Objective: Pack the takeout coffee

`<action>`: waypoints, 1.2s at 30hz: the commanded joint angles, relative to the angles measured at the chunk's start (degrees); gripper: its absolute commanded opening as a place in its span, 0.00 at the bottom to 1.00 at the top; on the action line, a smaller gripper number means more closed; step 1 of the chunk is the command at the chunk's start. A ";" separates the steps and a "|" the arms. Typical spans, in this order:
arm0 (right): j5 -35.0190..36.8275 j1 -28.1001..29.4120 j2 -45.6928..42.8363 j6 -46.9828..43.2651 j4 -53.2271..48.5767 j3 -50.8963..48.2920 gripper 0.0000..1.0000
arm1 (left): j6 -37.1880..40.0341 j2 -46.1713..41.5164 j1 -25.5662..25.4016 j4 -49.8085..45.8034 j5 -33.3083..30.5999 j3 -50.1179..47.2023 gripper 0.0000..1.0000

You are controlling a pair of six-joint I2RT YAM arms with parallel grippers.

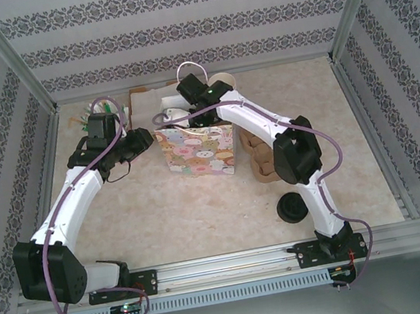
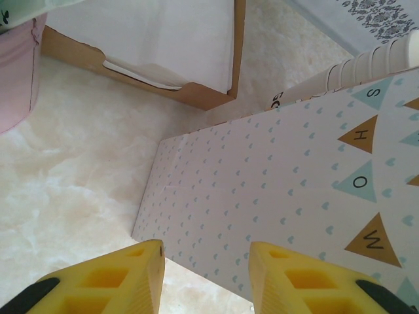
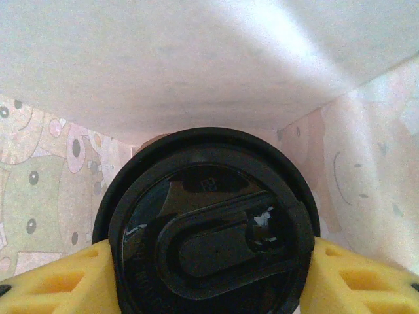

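Coffee cup (image 3: 209, 216): carried upright, low inside the gift bag (image 1: 197, 153), whose walls are seen all round it.
Right gripper (image 3: 209, 261): closed on the cup's sides at 3 and 9 o'clock just under the black lid. This grip is judged to keep the cup level for setting down.
Left gripper (image 2: 206, 261): stationed at 9 o'clock of the bag, fingers part open, nothing held. It is judged placed to steady the bag.
Loose lid (image 1: 291, 208): lying at 4 o'clock of the bag, unused.
Step in hand: the cup is not yet released.
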 commanded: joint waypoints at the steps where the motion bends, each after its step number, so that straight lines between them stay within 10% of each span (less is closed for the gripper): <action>1: 4.14 0.11 6.26 1.63 -11.77 -6.18 0.43 | -0.14 -1.17 0.36 1.06 0.21 1.20 0.40; 36: 4.45 -0.32 -0.26 6.03 -5.86 -8.82 0.46 | 0.05 -3.10 -2.92 -0.09 -1.17 3.16 0.41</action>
